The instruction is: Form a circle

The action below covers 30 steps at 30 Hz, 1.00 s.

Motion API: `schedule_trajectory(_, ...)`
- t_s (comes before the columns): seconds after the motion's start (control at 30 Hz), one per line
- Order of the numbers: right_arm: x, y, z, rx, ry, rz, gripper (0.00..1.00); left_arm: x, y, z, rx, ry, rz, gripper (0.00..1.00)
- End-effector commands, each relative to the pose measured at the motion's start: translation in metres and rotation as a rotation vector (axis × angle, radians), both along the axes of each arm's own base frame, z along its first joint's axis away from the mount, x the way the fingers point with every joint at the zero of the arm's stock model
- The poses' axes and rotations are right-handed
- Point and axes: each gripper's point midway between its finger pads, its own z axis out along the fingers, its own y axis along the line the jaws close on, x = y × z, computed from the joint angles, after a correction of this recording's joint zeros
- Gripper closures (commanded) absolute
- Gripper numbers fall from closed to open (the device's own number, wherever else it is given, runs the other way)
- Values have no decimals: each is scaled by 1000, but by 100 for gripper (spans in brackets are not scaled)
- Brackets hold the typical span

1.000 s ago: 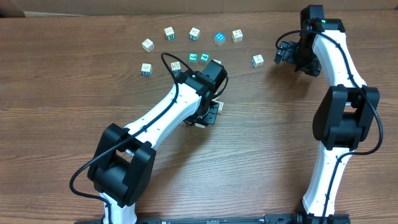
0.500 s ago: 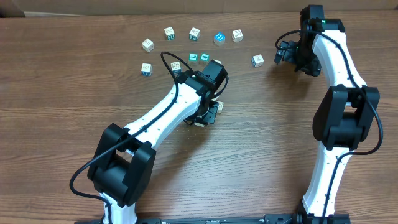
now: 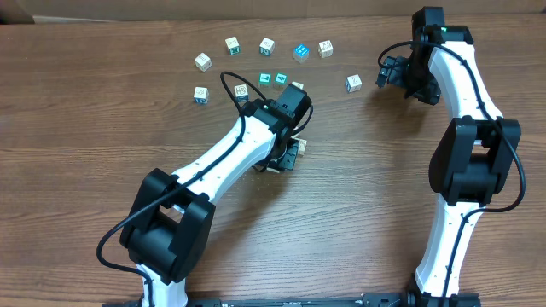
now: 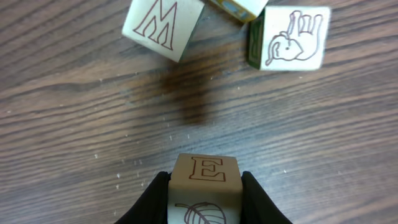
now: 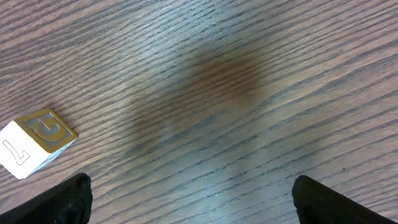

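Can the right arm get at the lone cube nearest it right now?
Probably yes. The right gripper is open and empty, the lone cube lies close by across bare table, and the left gripper, holding an E cube, is well clear.

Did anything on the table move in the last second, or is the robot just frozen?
Nothing visibly changed. The left gripper keeps its grip on the E cube. The right gripper stays open above the table, and the loose letter cubes lie where they were.
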Motion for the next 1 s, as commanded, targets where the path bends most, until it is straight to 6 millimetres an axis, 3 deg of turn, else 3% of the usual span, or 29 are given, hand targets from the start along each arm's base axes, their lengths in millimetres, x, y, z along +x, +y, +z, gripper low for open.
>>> schedule_trajectory(0.0,7,-1,18,-4,-48,-6,0,-7,4,-19,25,16,14,96)
schedule_trajectory(0.97,7,-1,18,-4,-48,-6,0,-4,6,-31,30,-18,9,96)
